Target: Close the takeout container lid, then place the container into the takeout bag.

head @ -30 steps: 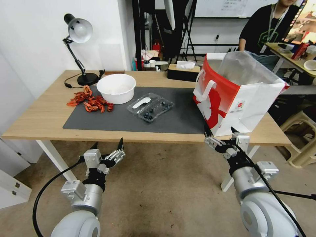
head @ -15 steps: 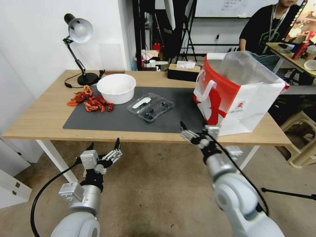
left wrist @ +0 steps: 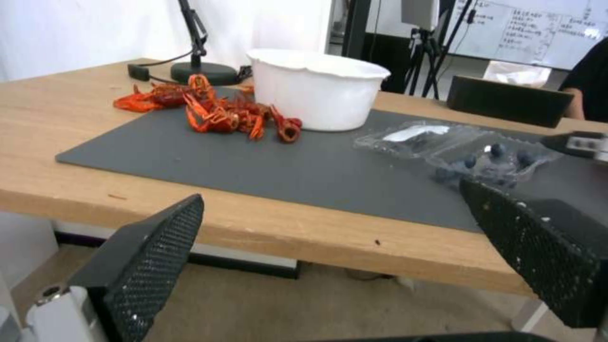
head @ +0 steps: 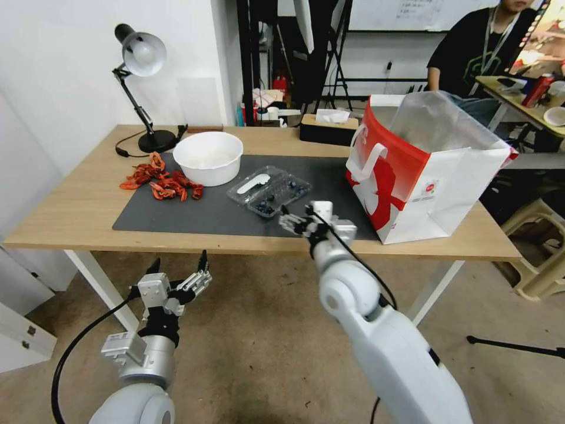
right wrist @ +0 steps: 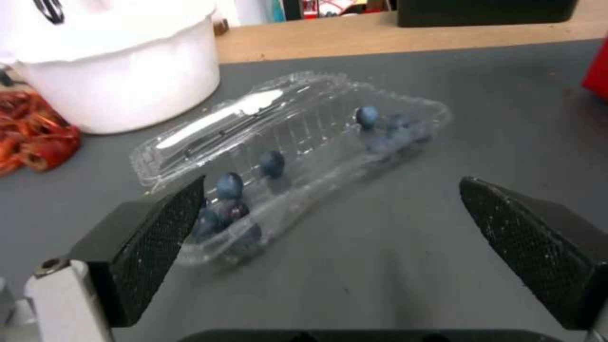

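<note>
A wooden table [head: 70, 206] is covered in the middle by a dark grey mat [head: 223, 212]. On the mat are set a white bowl [head: 208, 158] and an open takeout container [head: 269, 191]. Red crayfish [head: 159, 181] are piled at the mat's left edge. A desk lamp [head: 141, 88] and a black tissue box [head: 327, 128] are placed along the far side, and the takeout bag [head: 424, 171] at the right.

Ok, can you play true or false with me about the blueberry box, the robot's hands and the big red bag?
1. The takeout container is open, lid flat on the mat. True.
2. The right gripper squeezes the container. False: open, close to it but not touching.
3. The container is inside the takeout bag. False: it lies on the grey mat.
4. The left gripper is in front of the table edge. True.
5. The white bowl stands near crayfish. True.
</note>
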You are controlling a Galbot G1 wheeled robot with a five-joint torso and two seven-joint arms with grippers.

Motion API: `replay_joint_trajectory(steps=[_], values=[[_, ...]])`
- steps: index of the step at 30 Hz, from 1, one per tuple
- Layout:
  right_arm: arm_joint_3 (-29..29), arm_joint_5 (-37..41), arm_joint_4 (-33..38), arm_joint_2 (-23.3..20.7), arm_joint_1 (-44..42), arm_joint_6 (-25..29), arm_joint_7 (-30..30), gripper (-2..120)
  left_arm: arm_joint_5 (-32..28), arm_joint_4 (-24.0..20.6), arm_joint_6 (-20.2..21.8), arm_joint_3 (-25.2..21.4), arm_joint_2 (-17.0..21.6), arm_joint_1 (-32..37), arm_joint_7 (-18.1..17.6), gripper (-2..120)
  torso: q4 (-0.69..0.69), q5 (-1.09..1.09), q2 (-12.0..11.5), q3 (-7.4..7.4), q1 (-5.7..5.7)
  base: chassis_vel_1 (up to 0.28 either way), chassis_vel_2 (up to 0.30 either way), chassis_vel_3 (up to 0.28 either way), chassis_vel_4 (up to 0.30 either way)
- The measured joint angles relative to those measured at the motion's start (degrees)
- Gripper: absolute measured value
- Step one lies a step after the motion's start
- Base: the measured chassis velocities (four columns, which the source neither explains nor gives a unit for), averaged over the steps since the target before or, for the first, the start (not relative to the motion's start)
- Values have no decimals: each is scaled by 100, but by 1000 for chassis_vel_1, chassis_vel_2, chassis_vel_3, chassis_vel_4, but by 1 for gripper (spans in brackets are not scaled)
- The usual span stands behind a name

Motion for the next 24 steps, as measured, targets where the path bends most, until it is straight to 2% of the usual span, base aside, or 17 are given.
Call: replay_joint_trajectory(steps=[13, 24], values=[[-340, 353, -567, 405, 566, -566, 816, 100, -3, 142, -167, -12, 2, -34, -14, 100, 0, 0, 0, -1, -2, 0, 0, 0, 0], [-330, 421, -688, 501, 639, -771, 1001, 100, -6, 201, -263, -18, 2, -46, -22, 100, -1, 0, 0, -1, -2, 0, 0, 0, 0]])
